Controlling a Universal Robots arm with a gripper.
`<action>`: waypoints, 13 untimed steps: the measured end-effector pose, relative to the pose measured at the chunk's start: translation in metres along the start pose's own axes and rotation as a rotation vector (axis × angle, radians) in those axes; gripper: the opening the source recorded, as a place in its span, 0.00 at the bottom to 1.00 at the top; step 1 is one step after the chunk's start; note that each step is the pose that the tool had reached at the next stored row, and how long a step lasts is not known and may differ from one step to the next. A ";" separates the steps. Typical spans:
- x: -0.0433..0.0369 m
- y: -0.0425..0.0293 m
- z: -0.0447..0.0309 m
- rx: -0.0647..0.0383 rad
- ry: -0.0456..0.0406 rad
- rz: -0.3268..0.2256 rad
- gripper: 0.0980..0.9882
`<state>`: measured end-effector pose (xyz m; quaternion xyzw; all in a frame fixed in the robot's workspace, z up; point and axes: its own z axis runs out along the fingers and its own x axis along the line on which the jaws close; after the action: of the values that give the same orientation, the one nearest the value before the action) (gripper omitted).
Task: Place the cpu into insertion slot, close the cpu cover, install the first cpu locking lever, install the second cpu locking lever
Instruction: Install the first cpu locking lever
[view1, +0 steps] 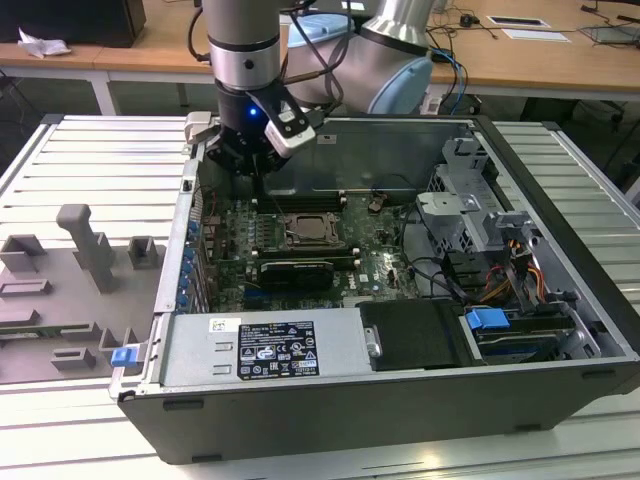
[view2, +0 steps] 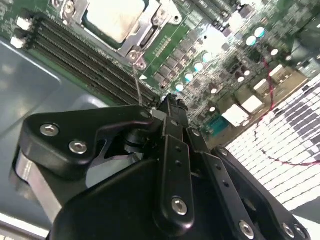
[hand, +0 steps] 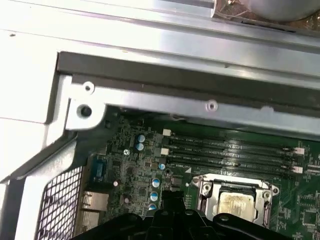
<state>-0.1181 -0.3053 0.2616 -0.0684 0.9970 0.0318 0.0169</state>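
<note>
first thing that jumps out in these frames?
The open computer case lying on its side, green motherboard exposed. The arm's black gripper reaches into it near the case's back wall, just beyond the memory slots. Beside it, the cpu sits in the insertion slot, with the silvery cpu cover framing its pale face.

The end effector (hand: 172, 212) hides the cpu's (hand: 235, 205) lower edge
</note>
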 end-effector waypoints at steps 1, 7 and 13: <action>-0.0003 0.0032 0.0020 0.000 0.0000 0.001 0.01; -0.0085 0.0055 0.0039 0.001 -0.0013 0.018 0.01; -0.0325 0.0036 0.0059 0.001 -0.0017 0.026 0.01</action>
<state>-0.0863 -0.2969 0.2572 -0.0553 0.9978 0.0316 0.0174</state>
